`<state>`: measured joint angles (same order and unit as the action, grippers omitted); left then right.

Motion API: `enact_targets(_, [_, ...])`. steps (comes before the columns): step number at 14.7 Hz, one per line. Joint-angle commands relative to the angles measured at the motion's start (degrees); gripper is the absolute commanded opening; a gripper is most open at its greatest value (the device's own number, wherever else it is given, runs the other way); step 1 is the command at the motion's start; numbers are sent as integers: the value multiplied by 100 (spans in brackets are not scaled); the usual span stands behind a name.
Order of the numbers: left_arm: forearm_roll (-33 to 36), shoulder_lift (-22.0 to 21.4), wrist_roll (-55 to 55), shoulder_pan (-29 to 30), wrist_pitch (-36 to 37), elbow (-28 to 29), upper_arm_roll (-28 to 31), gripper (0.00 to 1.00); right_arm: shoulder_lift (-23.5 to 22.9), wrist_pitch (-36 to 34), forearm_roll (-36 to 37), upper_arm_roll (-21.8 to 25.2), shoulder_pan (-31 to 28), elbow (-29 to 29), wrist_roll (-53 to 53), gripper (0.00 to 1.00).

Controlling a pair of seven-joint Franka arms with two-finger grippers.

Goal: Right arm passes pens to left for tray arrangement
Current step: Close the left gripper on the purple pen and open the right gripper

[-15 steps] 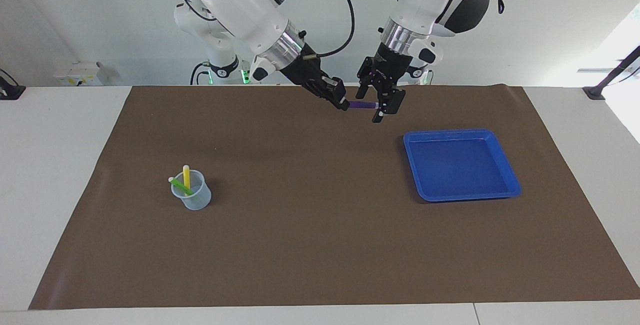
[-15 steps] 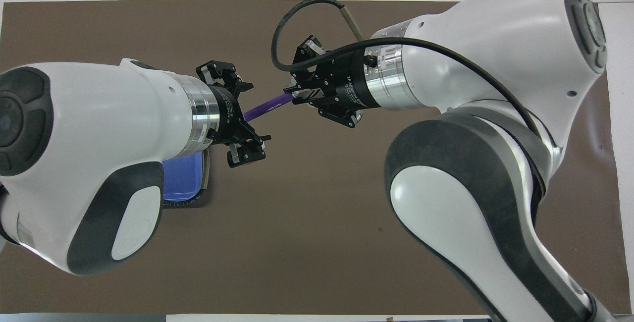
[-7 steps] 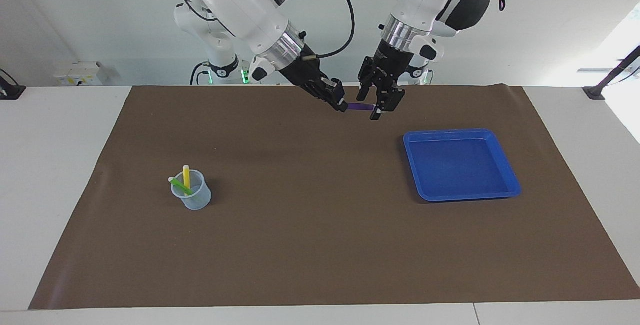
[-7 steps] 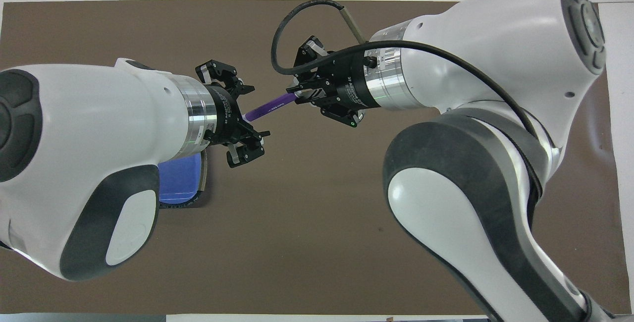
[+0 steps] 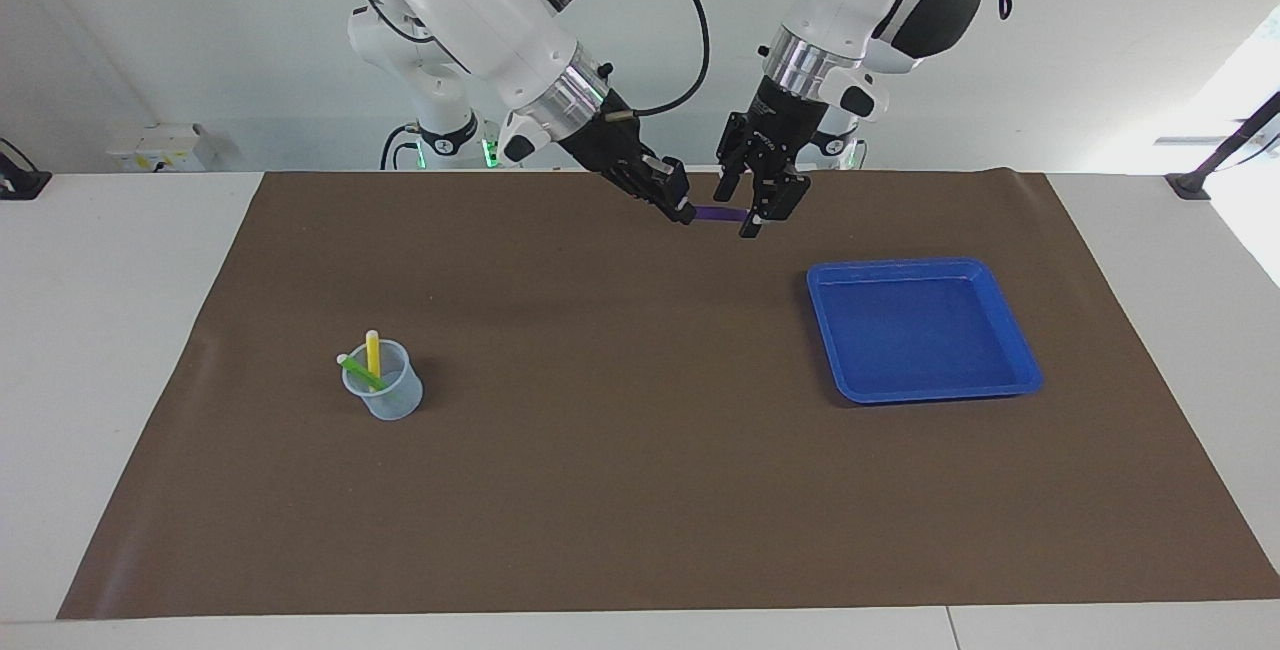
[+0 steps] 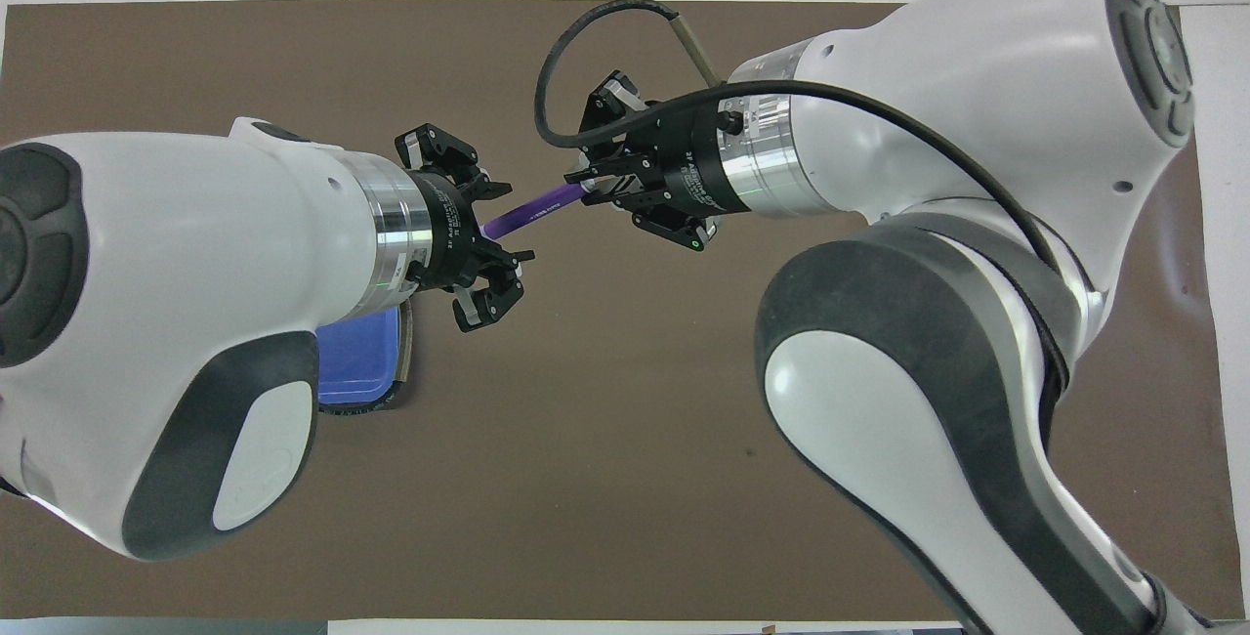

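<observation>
Two arms meet above the brown mat (image 5: 640,450), at its edge nearest the robots. The right gripper (image 5: 684,211) is pinched shut on one end of the purple pen (image 5: 722,214), which lies level in the air between the two grippers. The left gripper (image 5: 752,222) sits at the pen's other end with its fingers on either side of it; whether they already press the pen cannot be told.

In the overhead view the purple pen (image 6: 532,212) shows only as a short slanted stretch between the left gripper (image 6: 493,254) and the right gripper (image 6: 583,188); both its ends are covered. The left arm hides most of the blue tray (image 6: 359,364), leaving one corner in sight.

In the facing view the blue tray (image 5: 1020,375) lies bare on the mat toward the left arm's end of the table. The clear cup (image 5: 388,392) stands toward the right arm's end, holding the yellow pen (image 5: 373,353) and the green pen (image 5: 362,374); their lower ends are blurred through the cup wall.

White lettering rings each gripper's black collar, too small to read.
</observation>
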<state>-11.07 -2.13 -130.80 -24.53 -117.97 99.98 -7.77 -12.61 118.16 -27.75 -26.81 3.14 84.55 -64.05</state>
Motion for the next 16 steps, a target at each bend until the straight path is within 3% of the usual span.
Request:
enact_targets(1, [105,-130,-130,-95,28,118,48,33,39,32,85,-44,-33,62,-46,0])
enact_targets(3, [105,-130,-104,-87,28,109,56,0,39,41,94,-44,-33,62,-46,0])
enact_targets(10, [105,-121,-130,-43,-16,100,56,0,39,14,103,-44,-33,62,-38,0])
enact_targets(11, [105,-121,-139,-43,-24,92,65,0,39,6,190,-44,-42,62,-11,22])
enact_targets(12, [105,-112,-139,-34,-24,92,65,0,39,-3,278,-44,-42,62,6,88])
enact_targets(13, [105,-112,-130,-25,-33,83,65,0,39,-47,383,-26,-51,62,15,100])
enact_targets(16, [105,-104,18,80,-51,83,109,0,83,-310,892,70,-112,114,548,100])
